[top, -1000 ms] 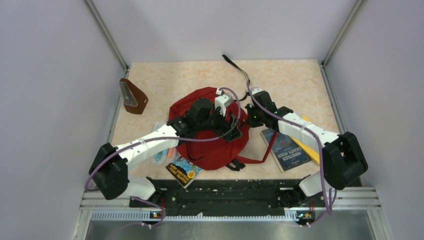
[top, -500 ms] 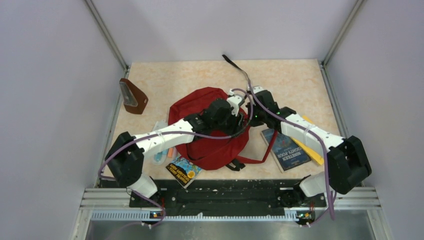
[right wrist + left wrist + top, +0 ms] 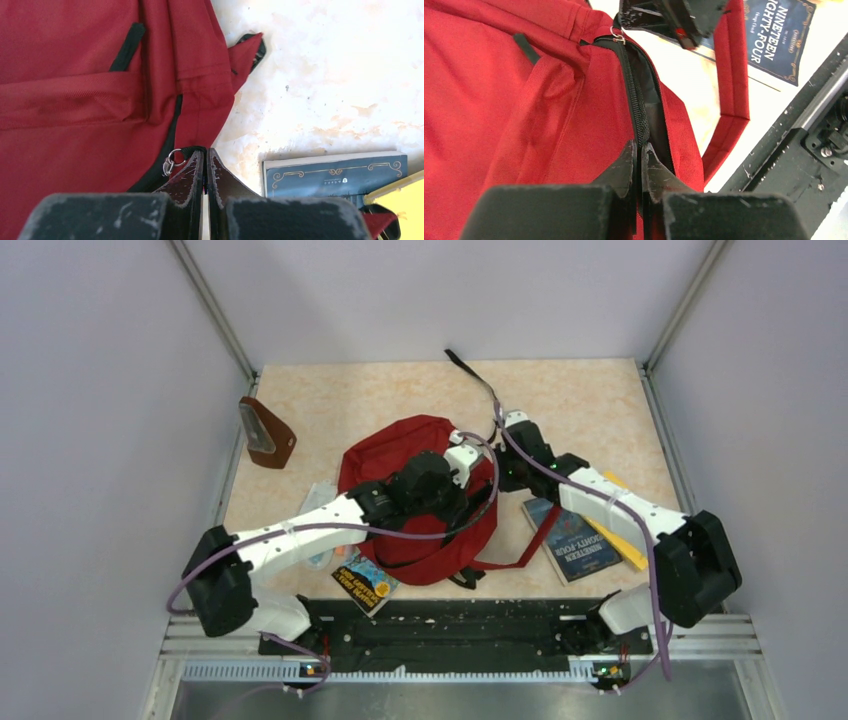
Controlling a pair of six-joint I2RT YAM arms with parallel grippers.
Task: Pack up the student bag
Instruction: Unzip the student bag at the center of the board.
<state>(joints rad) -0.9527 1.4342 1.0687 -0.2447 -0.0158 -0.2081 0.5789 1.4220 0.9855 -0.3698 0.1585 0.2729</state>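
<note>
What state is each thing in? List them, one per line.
student bag: lying flat on table
zipper: partly open
left gripper: fingers shut on zipper
right gripper: fingers shut on zipper
blue book: closed, outside bag
colourful book: closed, outside bag
brown pouch: standing

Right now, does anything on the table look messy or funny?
Yes. The student bag lies slumped flat with its zipper partly open, and one red strap trails across the dark-blue book beside it. Nothing looks spilled or broken.
</note>
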